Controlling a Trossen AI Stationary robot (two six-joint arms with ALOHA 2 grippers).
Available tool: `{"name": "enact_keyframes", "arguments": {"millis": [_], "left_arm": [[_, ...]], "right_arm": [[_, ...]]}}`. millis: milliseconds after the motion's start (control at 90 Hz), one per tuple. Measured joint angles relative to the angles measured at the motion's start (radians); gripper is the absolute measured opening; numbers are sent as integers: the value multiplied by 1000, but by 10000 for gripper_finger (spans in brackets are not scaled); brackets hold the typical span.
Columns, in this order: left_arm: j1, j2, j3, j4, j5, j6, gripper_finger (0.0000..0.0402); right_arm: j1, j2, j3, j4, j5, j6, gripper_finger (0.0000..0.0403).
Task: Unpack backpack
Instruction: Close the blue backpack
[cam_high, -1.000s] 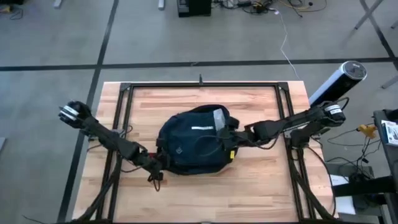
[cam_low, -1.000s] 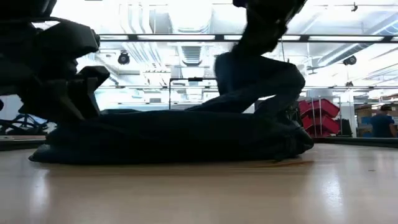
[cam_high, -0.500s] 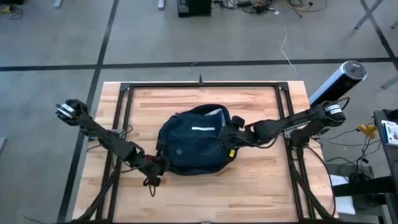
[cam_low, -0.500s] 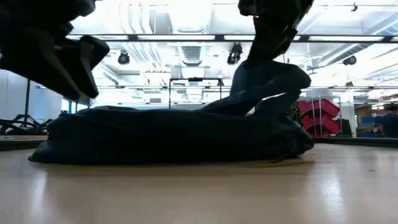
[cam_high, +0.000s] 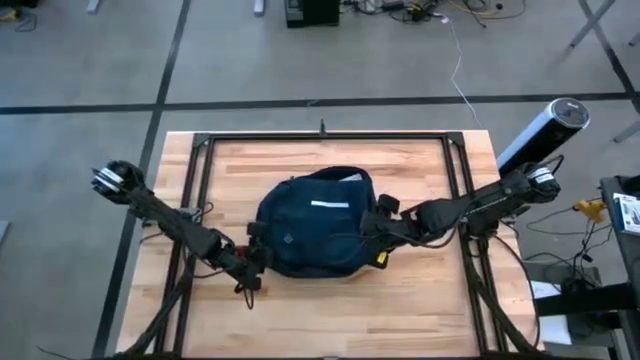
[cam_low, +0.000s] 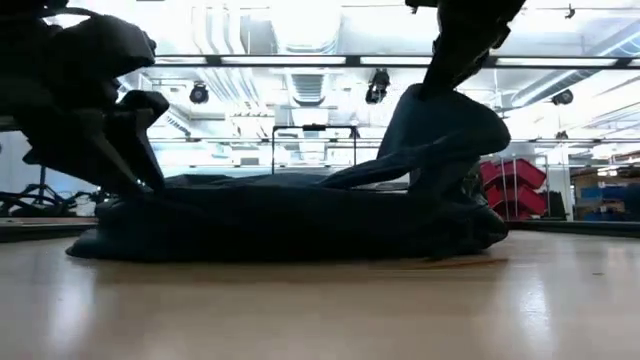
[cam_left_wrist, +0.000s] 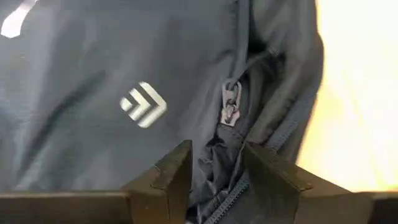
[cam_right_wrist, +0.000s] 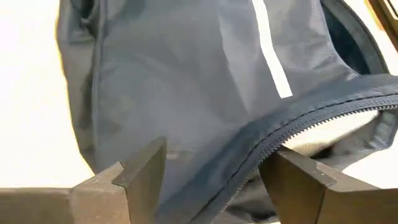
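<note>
The dark navy backpack (cam_high: 315, 225) lies flat in the middle of the table, its white stripe (cam_high: 330, 205) up and a sliver of grey lining (cam_high: 345, 178) showing at its far edge. My left gripper (cam_high: 255, 262) stands at its near-left corner, open, fingers pointing down on either side of a bunched fold just below a zipper pull (cam_left_wrist: 230, 109). My right gripper (cam_high: 385, 222) is at the backpack's right side and holds up a peak of fabric (cam_low: 440, 120). My left gripper has its fingertips (cam_left_wrist: 180, 168) down in the fabric beside the zipper (cam_left_wrist: 227, 186), slanting from above and the left. A ridge of cloth stands between the fingers, which are not closed on it. That end of the backpack lies on the table. My right gripper has the zippered edge of the opening (cam_right_wrist: 280, 140) between its fingers (cam_right_wrist: 146, 165), which stand well apart with a thick fold filling the gap. It comes slanting from above and the right. The fold is drawn up into a peak; the backpack's base stays on the table.
A black frame (cam_high: 200, 150) runs round the wooden table top. A silver cylinder (cam_high: 545, 130) stands past the far right corner. A small yellow piece sits on my right gripper; the left gripper's dark cable loops beside it.
My right gripper has gone toward the table's right edge with the held fold, and the raised peak has moved with it; the backpack's left end has slid a little to the right. My left gripper lifted off the backpack, then came back down onto its near-left corner.
</note>
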Motion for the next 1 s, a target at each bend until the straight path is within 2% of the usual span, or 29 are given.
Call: {"name": "enact_keyframes", "arguments": {"millis": [167, 344, 400, 522, 567, 744, 889, 1000], "left_arm": [[2, 27, -50, 93, 23, -12, 122], [6, 78, -63, 116, 18, -56, 110], [6, 96, -60, 127, 18, -53, 93], [6, 130, -36, 130, 18, -52, 24], [6, 137, -31, 132, 17, -51, 11], [6, 140, -20, 128, 3, -48, 3], [6, 125, -20, 124, -40, -25, 1], [6, 89, -20, 106, -64, -20, 1]], "right_arm": [[68, 23, 0, 104, -5, -20, 224], [120, 19, 0, 65, -3, -23, 222], [124, 13, 0, 38, -3, -10, 223], [117, -2, 0, 7, 9, 25, 227], [113, -5, 0, 3, 9, 33, 229], [107, -15, 0, 42, 10, 32, 238], [108, -6, 0, 133, -4, -41, 248], [107, -9, 0, 38, -7, -83, 254]]}}
